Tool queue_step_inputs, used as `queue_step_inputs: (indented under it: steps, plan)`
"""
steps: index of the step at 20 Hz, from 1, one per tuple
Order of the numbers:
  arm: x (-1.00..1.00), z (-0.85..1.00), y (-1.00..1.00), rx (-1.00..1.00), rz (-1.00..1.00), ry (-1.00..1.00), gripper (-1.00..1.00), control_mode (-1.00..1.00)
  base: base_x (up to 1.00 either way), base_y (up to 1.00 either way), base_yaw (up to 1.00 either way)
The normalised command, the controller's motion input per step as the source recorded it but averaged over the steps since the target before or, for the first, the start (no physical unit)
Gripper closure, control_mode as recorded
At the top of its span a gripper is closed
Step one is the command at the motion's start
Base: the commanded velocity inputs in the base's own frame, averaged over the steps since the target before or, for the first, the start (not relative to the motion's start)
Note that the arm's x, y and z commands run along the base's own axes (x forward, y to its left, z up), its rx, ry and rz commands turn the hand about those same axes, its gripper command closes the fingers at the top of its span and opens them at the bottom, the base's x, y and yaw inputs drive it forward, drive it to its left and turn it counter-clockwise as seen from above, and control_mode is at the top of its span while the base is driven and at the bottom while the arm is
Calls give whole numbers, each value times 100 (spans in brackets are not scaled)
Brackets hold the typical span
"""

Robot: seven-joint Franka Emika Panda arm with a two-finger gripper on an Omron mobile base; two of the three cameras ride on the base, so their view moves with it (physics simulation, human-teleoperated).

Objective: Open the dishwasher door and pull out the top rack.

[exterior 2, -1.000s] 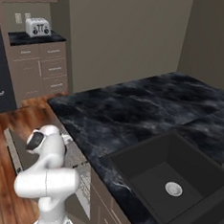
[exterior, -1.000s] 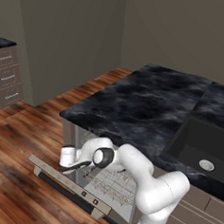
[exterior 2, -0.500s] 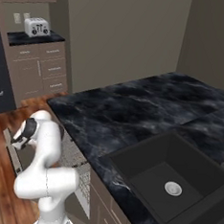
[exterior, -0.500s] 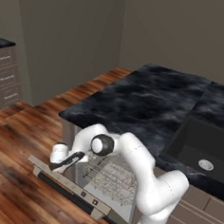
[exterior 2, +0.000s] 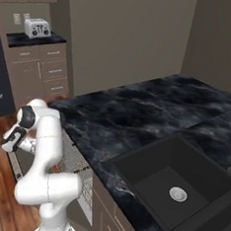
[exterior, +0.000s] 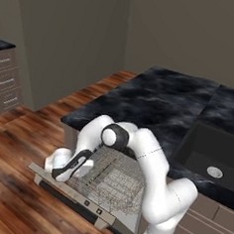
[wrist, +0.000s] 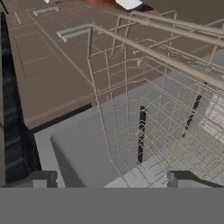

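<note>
The jaws stand spread, the two dark fingertips (wrist: 41,178) set wide apart at the foot of the hand view with nothing pinched between them. The gripper (wrist: 111,177) hangs just above the front part of the top rack (wrist: 148,109), whose thin silver wire grid and front rail run across the hand view beyond and between the tips; whether a tip touches the wire cannot be told.

From the left base view the gripper (exterior: 65,172) sits at the outer left corner of the top rack (exterior: 109,180), which is drawn out over the lowered dishwasher door (exterior: 70,197). The door lies flat and open, its lighter control strip with small buttons along the outer edge, toward the wooden floor (exterior: 14,180). The rack reaches from under the edge of the black marbled counter (exterior: 160,102) out over the door.

In the right base view the gripper (exterior 2: 11,140) is low beside the counter's left edge, the rack (exterior 2: 76,166) behind the arm. A sink (exterior 2: 175,187) is sunk in the counter (exterior 2: 138,109), well apart. A toaster (exterior 2: 37,28) stands on the far cabinet.
</note>
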Motion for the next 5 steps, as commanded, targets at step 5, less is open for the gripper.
queue_step_inputs:
  steps: [5]
  plan:
    - [-20, -19, -25, 90, 34, 43, -100, -100, 0, 0, 0]
